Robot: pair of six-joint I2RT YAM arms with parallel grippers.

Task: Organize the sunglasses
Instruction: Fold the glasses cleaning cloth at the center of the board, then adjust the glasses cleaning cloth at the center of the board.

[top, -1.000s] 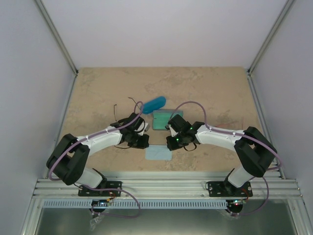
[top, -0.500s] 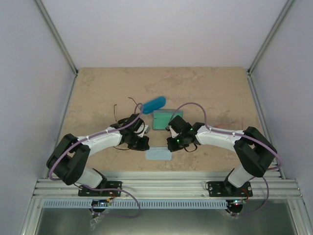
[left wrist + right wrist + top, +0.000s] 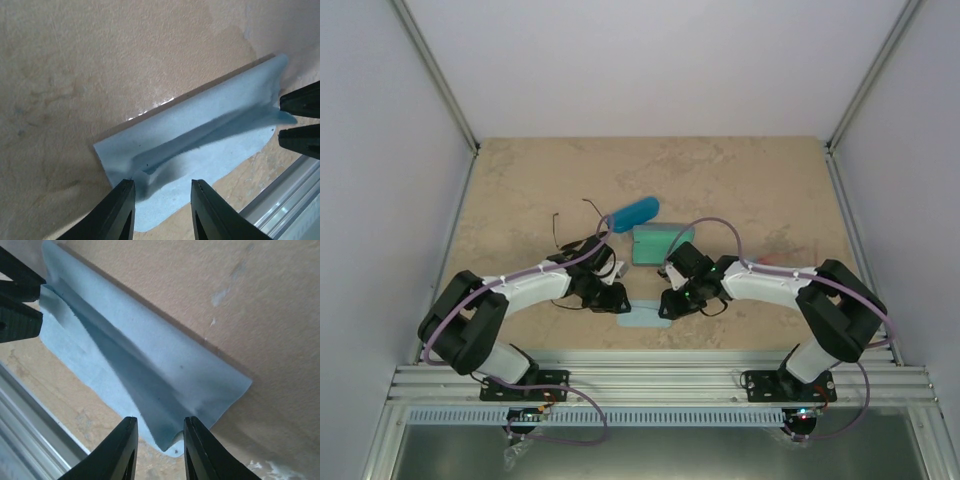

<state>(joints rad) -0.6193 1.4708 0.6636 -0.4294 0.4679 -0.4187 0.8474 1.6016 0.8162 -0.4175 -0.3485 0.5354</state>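
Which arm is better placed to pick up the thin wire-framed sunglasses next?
Left. The wire-framed sunglasses lie on its side, just beyond the left claw; the right claw sits across the blue cloth, farther away.

Two arms — the left arm (image 3: 520, 288) and the right arm (image 3: 770, 282) — each carry one tool, so there are two tools: the left tool (image 3: 162, 184) and the right tool (image 3: 160, 421). Sunglasses: two pairs, a dark wire-framed pair (image 3: 558, 228) at ten o'clock on the single counter (image 3: 740, 180) and a faint red-orange pair (image 3: 788, 243) at three o'clock. Cases: two — one blue oval case (image 3: 634, 211) and one teal-green rectangular case (image 3: 655, 243). Light blue cloth (image 3: 210, 125): one in sight, at six o'clock.
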